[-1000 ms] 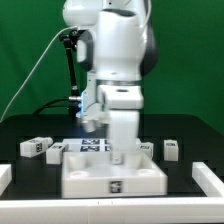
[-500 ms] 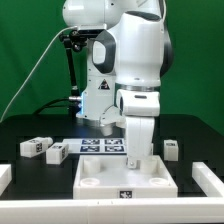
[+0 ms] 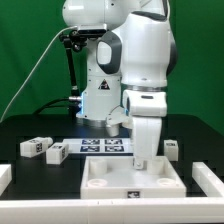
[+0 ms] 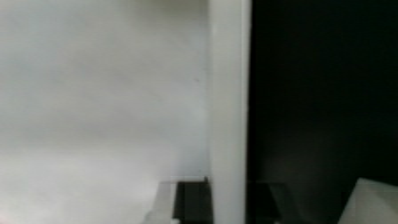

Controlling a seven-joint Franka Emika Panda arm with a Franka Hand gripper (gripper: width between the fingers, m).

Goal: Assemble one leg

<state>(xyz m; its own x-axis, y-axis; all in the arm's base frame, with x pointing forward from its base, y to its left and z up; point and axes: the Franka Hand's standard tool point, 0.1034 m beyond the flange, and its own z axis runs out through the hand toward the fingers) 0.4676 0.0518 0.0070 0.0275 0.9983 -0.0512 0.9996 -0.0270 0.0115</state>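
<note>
The hand [image 3: 146,157] sits low over a far corner of the white square piece [image 3: 130,183]. It is nearly closed and most likely holding something. One leg [image 3: 171,149] lies just beside the hand on the surface [image 3: 195,140].

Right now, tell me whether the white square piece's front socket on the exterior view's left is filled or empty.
Empty: the socket shows as an open round hollow in the white square piece, nothing standing in it.

The tray piece [image 3: 105,181] lies on the counter [image 3: 196,134], before the marker board [image 3: 103,147]. In the exterior view, two legs [image 3: 33,147] lie left of that board and one leg [image 3: 171,149] right.
</note>
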